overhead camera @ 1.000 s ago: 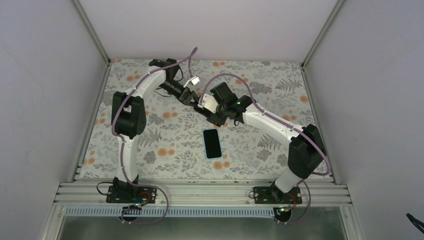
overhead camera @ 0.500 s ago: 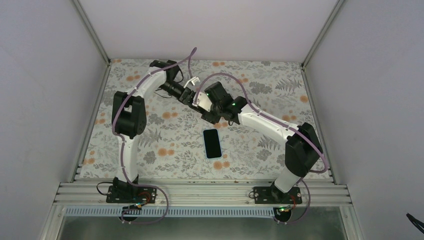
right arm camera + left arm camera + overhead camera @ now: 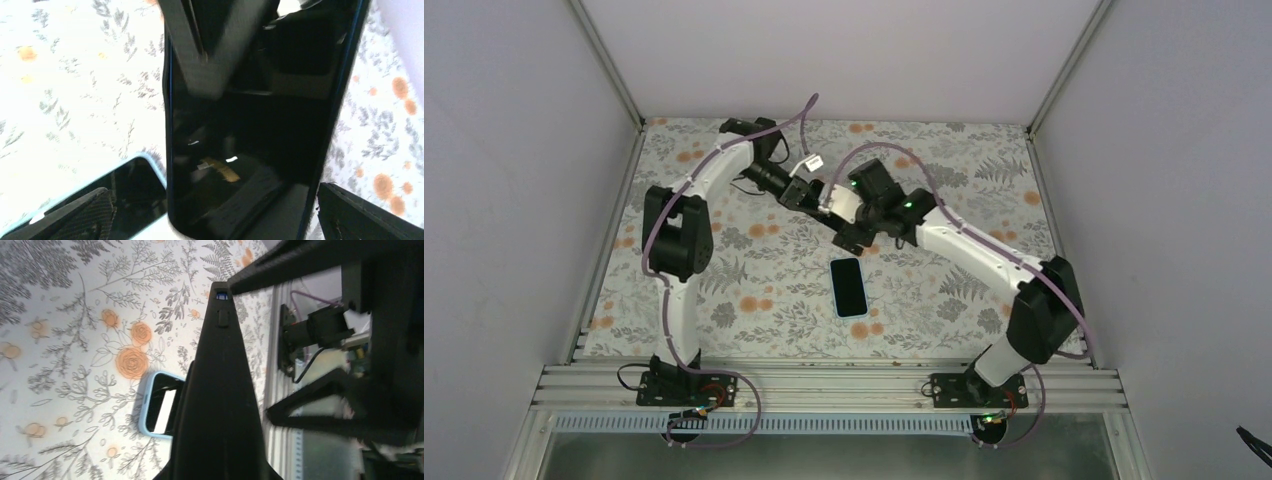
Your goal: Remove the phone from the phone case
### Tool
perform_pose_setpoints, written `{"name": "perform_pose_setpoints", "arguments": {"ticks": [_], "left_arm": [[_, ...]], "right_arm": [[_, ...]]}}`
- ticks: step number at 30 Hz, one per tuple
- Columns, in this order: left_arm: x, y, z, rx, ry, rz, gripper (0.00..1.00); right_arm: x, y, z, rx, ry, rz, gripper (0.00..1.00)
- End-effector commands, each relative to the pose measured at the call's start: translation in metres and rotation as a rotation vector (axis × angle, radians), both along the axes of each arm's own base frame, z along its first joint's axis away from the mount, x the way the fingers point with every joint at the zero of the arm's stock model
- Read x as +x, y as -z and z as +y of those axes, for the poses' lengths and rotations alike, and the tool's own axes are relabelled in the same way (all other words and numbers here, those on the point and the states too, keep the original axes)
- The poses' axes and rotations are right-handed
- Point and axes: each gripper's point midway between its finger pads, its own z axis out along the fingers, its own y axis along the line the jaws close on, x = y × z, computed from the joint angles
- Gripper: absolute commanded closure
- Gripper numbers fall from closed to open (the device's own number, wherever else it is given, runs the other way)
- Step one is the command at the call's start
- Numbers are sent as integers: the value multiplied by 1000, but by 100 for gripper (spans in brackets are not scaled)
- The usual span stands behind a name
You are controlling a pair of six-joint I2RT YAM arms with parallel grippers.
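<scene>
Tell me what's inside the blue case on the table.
The case shows only a dark flat surface inside its light-blue rim. The raised phone hides part from both wrist cameras.

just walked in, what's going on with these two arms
Both arms meet in mid-air over the floral table with a black phone between them. The left pincer is shut on the phone, while the right pincer stands open around it. The light blue case lies flat on the table, nearer the bases, with neither arm touching it. The phone looks to be still in its black case.
</scene>
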Motion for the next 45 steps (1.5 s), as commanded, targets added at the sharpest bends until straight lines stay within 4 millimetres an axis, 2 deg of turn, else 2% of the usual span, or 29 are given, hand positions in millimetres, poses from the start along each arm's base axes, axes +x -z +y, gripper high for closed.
{"name": "perform_pose_setpoints", "arguments": {"ticks": [1,4,7,13,14,18,19,22,27,32,38,45], "left_arm": [[-13,-44,7,-16,81,-279,98],[-27,-40,21,57,125,-365,98],[-42,-42,28,99,169,-435,98],[-71,-54,18,145,252,-531,98],[-72,-55,16,152,254,-535,98],[-76,-56,11,158,266,-533,98],[-77,-55,10,159,271,-533,98],[-80,-54,8,166,282,-536,98],[-76,-55,6,172,276,-541,98],[-71,-52,5,177,278,-535,98],[-67,-52,-1,153,280,-531,98],[-70,-53,-2,137,289,-531,98]], "right_arm": [[-36,-17,-35,62,-99,183,0],[-42,-16,-62,91,-132,251,0],[-44,-6,-75,82,-161,299,0],[-43,9,-65,80,-231,415,8],[-43,9,-63,84,-240,433,12],[-37,7,-57,98,-251,430,14],[-35,16,-55,92,-249,453,15],[-33,19,-53,96,-256,464,16],[-41,18,-48,116,-297,508,22],[-41,15,-45,134,-313,509,22],[-41,20,-42,139,-325,542,23],[-32,28,-45,128,-306,534,25]]}}
